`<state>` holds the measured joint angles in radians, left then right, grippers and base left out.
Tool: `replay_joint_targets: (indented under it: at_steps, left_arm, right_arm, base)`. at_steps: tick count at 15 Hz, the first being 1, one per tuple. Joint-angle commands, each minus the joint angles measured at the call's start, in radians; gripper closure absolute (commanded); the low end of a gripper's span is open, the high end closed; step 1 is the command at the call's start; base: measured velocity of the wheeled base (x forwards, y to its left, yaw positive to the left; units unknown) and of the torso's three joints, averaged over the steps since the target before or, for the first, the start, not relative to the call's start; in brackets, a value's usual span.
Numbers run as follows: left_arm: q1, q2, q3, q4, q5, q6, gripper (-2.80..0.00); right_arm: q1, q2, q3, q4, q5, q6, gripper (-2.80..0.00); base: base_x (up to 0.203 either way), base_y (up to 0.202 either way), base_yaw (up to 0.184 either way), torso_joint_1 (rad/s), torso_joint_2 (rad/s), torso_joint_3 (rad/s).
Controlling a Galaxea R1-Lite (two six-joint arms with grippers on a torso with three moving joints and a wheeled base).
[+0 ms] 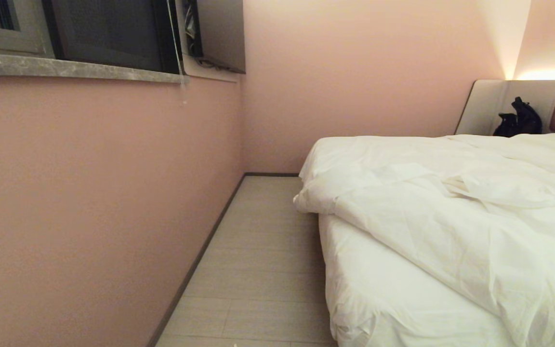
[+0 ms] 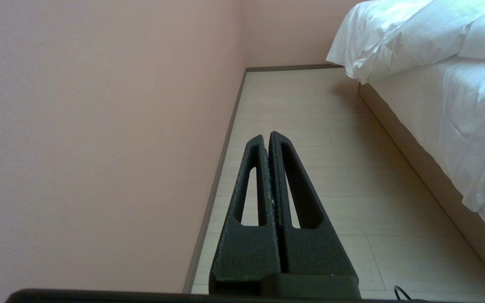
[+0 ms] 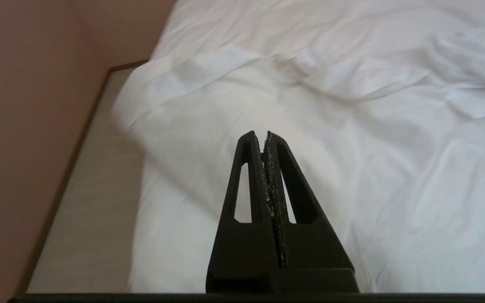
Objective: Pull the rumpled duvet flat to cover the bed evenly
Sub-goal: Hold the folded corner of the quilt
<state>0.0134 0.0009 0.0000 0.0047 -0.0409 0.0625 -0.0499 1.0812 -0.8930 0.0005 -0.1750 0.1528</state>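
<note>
Duvet bunched and askew on the bed; both grippers closed and empty.

The duvet [image 1: 451,226] lies rumpled across the bed [image 1: 388,299], its corner overhanging the side by the floor [image 1: 263,270], with bare sheet exposed below. The right gripper [image 3: 264,134] hovers over the folds, fingers pressed together, holding nothing; the left gripper [image 2: 266,135] hangs shut over the floor. Risks: closed jaws cannot pinch cloth; a grab may catch the sheet beneath; a one-sided pull may drag the duvet off the edge.
</note>
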Motion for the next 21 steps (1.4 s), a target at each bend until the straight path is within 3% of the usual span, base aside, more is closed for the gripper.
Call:
replay_joint_targets:
  at_steps: [1,4,8,13,18,19,21]
  left_arm:
    - [0.0,0.001,0.0,0.0,-0.001,0.0,0.0]
    - [0.0,0.001,0.0,0.0,0.001,0.0,0.0]
    - [0.0,0.001,0.0,0.0,0.001,0.0,0.0]
    - [0.0,0.001,0.0,0.0,-0.001,0.0,0.0]
    - [0.0,0.001,0.0,0.0,0.001,0.0,0.0]
    - [0.0,0.001,0.0,0.0,0.001,0.0,0.0]
    - [0.0,0.001,0.0,0.0,0.0,0.0,0.0]
  right_arm:
    - [-0.084,0.225,-0.105,-0.001,-0.037,0.0,0.0]
    - [-0.21,0.402,-0.223,0.023,-0.041,0.001,0.0]
    - [-0.312,0.593,-0.295,0.032,-0.036,0.044,0.0]
    - [-0.357,0.772,-0.365,0.029,-0.028,0.137,0.0]
    - [-0.369,0.828,-0.435,0.045,0.003,0.166,0.0]
    - [-0.37,0.845,-0.44,0.052,0.003,0.169,-2.8]
    - [-0.375,0.869,-0.444,0.056,0.005,0.179,-2.8]
  base:
    - [0.0,0.0,0.0,0.0,0.0,0.0]
    - [0.0,0.0,0.0,0.0,0.0,0.0]
    - [0.0,0.0,0.0,0.0,0.0,0.0]
    - [0.0,0.0,0.0,0.0,0.0,0.0]
    - [0.0,0.0,0.0,0.0,0.0,0.0]
    - [0.0,0.0,0.0,0.0,0.0,0.0]
    - [0.0,0.0,0.0,0.0,0.0,0.0]
